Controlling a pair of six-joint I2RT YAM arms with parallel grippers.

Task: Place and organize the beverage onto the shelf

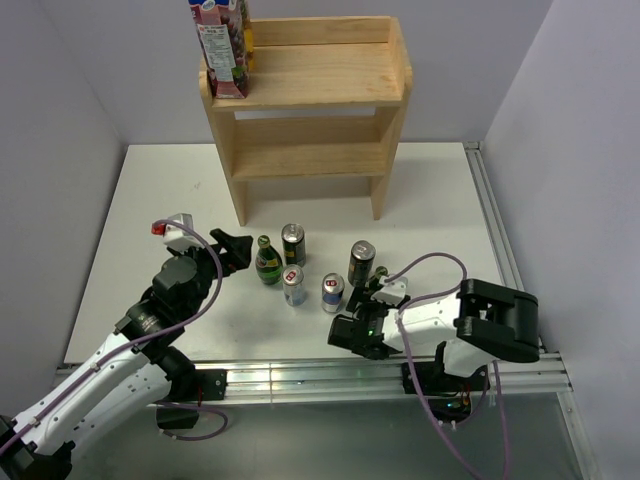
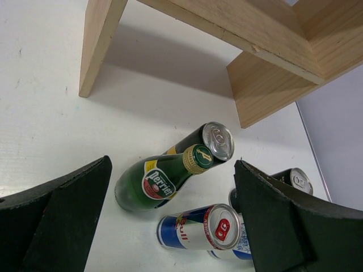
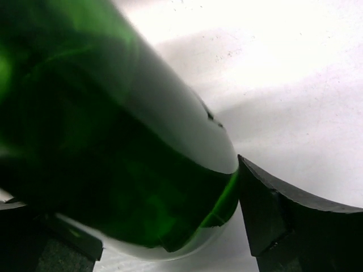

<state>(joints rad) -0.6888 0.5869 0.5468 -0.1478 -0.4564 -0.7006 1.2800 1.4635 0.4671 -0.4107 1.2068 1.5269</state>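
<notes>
Table [image 1: 150,190] – shelf [image 1: 320,75] stands at the far side, upright, open face toward the arms. A juice carton [image 1: 222,45] stands on the shelf's top tier at its left end.

Left claw [image 1: 238,252]: in front of the shelf's left leg, high over the table. Fingers spread wide, nothing between them. It points at the Perrier bottle [image 1: 267,262], which stands just beyond the fingertips, not touching them.

Drinks in a loose cluster in front of the shelf, all upright:
- Perrier bottle, leftmost.
- black can [image 1: 292,243] just beside it, on the side nearer the shelf.
- Red Bull can [image 1: 293,285] on the side away from the shelf.
- blue-and-silver can [image 1: 332,293] next along.
- second black can [image 1: 361,263], in front of the shelf's right half.

Right claw [image 3: 153,209]: in front of the shelf's right leg, past the cans. The wrist view shows a green glass bottle [image 3: 113,141] filling the gap, with one finger [image 3: 295,226] against its side. Cannot tell whether the fingers press on it or merely straddle it.
</notes>
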